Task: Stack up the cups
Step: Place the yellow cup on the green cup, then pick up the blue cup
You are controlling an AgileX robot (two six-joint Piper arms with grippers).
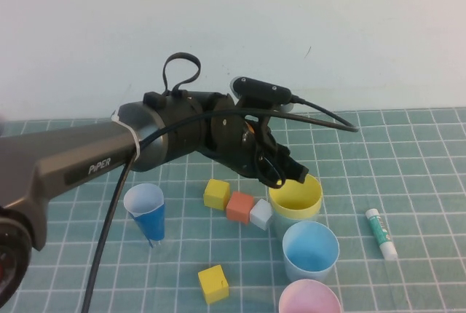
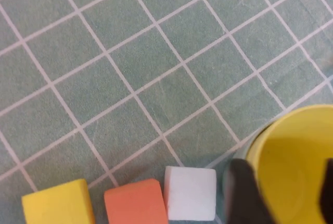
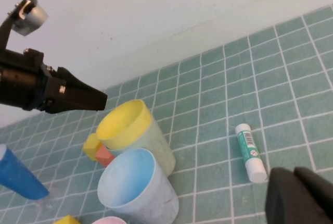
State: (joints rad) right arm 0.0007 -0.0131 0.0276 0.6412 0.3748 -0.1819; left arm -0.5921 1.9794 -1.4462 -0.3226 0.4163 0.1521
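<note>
We are seeing the left gripper point(image 1: 291, 172) hanging at the yellow cup's point(image 1: 295, 198) near-left rim, its fingers point(image 2: 247, 193) spread apart, one finger outside the wall and one over the opening, clamping nothing. That cup is sitting nested in a pale green cup point(image 3: 158, 143), with the light blue cup point(image 1: 310, 250) and pink cup point(image 1: 309, 299) just in front. The right gripper point(image 3: 304, 195) is hovering near a glue stick point(image 1: 381, 233); it is shut on nothing.

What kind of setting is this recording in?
Probably a lab tabletop test bench: a green gridded cutting mat against a bare white wall, with cups, toy cubes and a glue stick laid out. The left pincer is over the yellow cup; the right pincer is near the mat.
</note>
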